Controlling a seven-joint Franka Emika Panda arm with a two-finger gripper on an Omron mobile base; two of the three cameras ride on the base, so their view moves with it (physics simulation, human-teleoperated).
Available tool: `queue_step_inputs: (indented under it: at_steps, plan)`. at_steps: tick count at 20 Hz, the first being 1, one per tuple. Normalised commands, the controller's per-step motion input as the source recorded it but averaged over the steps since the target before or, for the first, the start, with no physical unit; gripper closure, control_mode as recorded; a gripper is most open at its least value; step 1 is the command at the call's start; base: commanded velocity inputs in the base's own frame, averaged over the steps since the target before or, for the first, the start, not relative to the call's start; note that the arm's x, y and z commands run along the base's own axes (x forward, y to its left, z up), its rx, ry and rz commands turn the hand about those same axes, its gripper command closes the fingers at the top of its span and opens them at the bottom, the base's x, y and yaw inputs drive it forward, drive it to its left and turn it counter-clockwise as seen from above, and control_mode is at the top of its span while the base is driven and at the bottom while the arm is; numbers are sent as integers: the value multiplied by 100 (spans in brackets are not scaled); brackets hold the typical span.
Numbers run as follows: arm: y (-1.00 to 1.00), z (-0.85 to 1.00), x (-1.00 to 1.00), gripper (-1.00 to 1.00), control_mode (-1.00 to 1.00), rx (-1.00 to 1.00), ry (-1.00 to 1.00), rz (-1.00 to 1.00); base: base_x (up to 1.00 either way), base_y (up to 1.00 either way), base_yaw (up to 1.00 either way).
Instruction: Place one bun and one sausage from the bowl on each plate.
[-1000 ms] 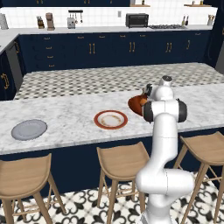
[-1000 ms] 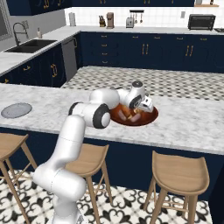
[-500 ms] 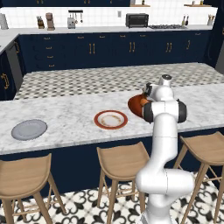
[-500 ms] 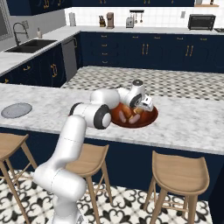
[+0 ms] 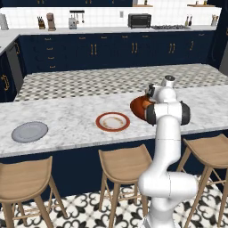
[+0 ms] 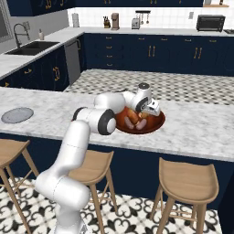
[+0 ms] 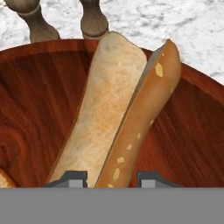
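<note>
The reddish-brown bowl (image 5: 137,107) sits on the marble island right of the red-rimmed plate (image 5: 112,121); the grey plate (image 5: 29,132) lies far left. My gripper (image 6: 144,113) hangs low over the bowl (image 6: 158,122), which holds buns and sausages. In the hand view a split bun (image 7: 104,109) lies on the bowl's wooden floor (image 7: 35,109), its pale cut face beside its brown speckled crust. The gripper (image 7: 111,180) is open, and its fingertips (image 7: 73,178) straddle the near end of the bun's brown crust half. Both plates are bare.
Wooden stools (image 5: 124,163) line the near side of the island, and their legs (image 7: 92,19) show past the counter edge (image 7: 183,26). The grey plate (image 6: 17,114) is far from the arm. Dark cabinets stand behind.
The hand has risen slightly and the bowl has shifted a little; the plates stay where they were.
</note>
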Motion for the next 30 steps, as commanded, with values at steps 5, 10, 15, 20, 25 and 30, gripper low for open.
queue_step_inputs:
  at_steps: [5, 10, 15, 20, 25, 30]
  plan:
    - [-1, 41, -44, 100, -100, 0, 1, 0, 0, 0, 0]
    - [36, 72, -100, 100, -100, -1, 0, 2, 0, 0, 0]
    - [100, 39, -99, 100, -100, -6, 1, 18, 0, 0, 0]
    - [100, 35, -85, 100, -100, -4, 8, 35, 0, 0, 0]
    - [100, 14, -50, 100, -100, -1, 18, 46, 0, 0, 0]
    - [100, 6, -2, 100, -100, 0, 20, 43, 0, 0, 0]
